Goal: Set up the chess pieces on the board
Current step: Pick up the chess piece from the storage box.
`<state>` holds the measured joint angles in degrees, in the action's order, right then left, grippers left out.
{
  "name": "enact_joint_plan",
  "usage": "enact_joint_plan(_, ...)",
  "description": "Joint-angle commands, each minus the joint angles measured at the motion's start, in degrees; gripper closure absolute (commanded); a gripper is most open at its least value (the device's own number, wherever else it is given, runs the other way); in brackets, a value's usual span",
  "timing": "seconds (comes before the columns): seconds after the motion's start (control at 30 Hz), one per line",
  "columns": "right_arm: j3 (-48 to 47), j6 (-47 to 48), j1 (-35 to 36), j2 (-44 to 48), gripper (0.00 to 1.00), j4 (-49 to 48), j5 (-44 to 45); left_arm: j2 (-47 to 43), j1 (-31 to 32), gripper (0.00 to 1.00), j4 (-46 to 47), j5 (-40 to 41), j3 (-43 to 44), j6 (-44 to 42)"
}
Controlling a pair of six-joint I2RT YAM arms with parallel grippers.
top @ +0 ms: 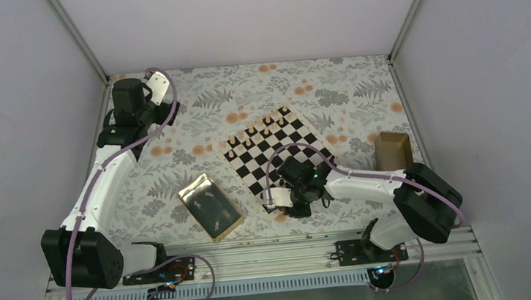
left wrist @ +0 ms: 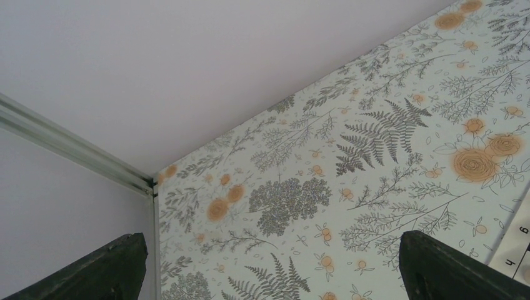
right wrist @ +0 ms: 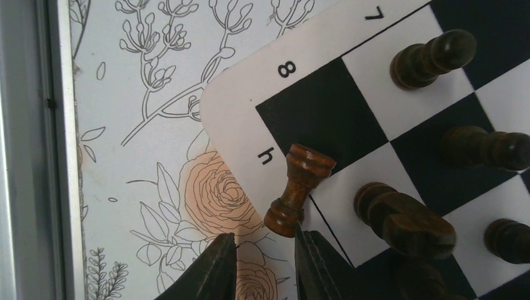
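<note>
While the right gripper [right wrist: 264, 236] sat narrow beside a dark rook [right wrist: 301, 187] at the h8 corner of the board [right wrist: 250, 75], its grip couldn't be told; left gripper [left wrist: 270, 236] gaped wide; gold tray [top: 192, 184] showed pale marks on its dark inside [top: 216, 215]

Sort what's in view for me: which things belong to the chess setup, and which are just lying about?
Job in hand:
board
light pieces on its far rows
dark pieces standing near the h8 corner
tilted dark piece at that corner

Lying about:
gold tray, pale marks inside too small to identify
small tan box
</note>
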<state>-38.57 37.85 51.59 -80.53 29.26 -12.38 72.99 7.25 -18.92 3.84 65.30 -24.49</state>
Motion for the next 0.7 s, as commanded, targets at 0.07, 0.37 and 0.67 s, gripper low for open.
enact_joint_plan(0.07, -1.4, 0.4, -0.5, -1.9, 0.72, -1.6, -0.6, -1.1, 0.0, 0.0, 0.8, -1.3, -0.2, 1.1)
enact_joint_plan(0.37, -3.6, 0.6, -0.6, -3.8, 0.71, -0.5, -0.7, -1.3, 0.0, 0.0, 0.7, -1.6, 0.0, 1.1)
enact_joint_plan(0.67, -5.3, 0.2, -0.5, -6.4, 0.75, 1.0, 0.1, -2.0, 0.0, 0.0, 0.7, -1.4, -0.7, 0.8)
